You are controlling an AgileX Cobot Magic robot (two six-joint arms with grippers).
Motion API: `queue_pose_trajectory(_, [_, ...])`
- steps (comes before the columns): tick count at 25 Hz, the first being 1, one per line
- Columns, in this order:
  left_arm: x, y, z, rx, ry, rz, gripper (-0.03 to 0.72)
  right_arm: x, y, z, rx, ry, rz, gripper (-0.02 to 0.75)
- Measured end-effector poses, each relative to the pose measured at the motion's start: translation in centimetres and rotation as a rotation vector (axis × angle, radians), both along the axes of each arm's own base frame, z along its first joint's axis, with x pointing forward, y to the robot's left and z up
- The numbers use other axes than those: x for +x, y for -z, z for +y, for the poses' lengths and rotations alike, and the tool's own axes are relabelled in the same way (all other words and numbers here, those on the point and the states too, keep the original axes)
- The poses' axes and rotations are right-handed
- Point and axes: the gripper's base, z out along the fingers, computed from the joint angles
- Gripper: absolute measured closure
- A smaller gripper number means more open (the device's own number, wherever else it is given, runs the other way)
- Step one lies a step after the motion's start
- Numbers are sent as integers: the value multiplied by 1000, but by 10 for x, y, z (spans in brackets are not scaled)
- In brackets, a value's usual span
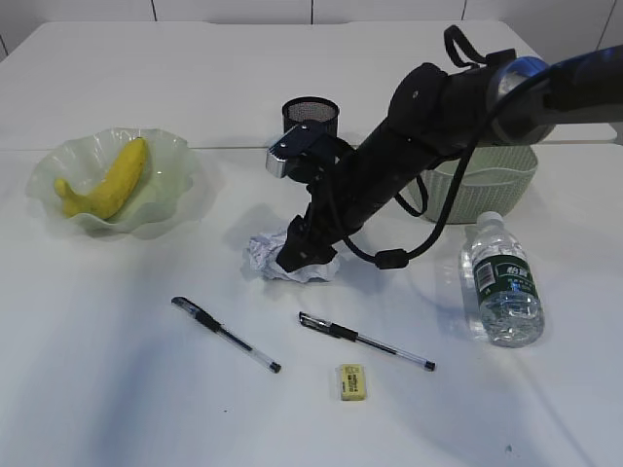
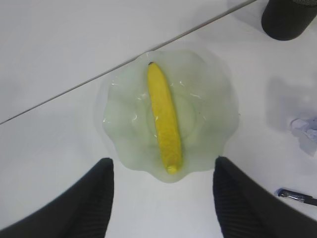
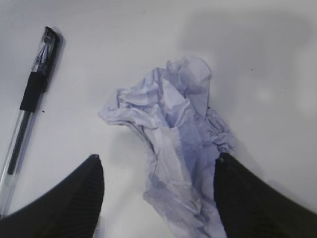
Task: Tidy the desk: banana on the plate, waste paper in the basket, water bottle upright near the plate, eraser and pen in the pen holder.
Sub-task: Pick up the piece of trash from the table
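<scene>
On the white table the right arm reaches down from the right side, and its right claw sits at the crumpled paper ball in the middle. The exterior view hides the tips, but the right wrist view shows the two black fingers spread wide, with the paper lying between them and touching the right-hand one; nothing is squeezed. That close view also shows a pen just left of the paper. The banana lies in the pale green wavy plate at the far left. Only the left wrist view shows the left claw: it hangs wide open above the plate, holding nothing. From the outside you can see more: a second pen, a small yellow eraser near it, the water bottle lying on its side at the right, the green basket behind the bottle, and the black mesh pen holder behind the arm.
</scene>
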Motion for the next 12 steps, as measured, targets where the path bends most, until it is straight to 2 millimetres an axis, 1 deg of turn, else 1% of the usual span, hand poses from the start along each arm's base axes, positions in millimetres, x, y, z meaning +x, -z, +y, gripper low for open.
queue_pose_trajectory(7, [0, 0, 0, 1, 1, 0, 246, 2, 5, 1, -3, 0, -5, 225])
queue_pose_trajectory(10, [0, 0, 0, 1, 1, 0, 246, 3, 14, 2, -6, 7, 9, 226])
queue_pose_trajectory(12, [0, 0, 0, -1, 2, 0, 246, 3, 15, 2, 0, 15, 8, 246])
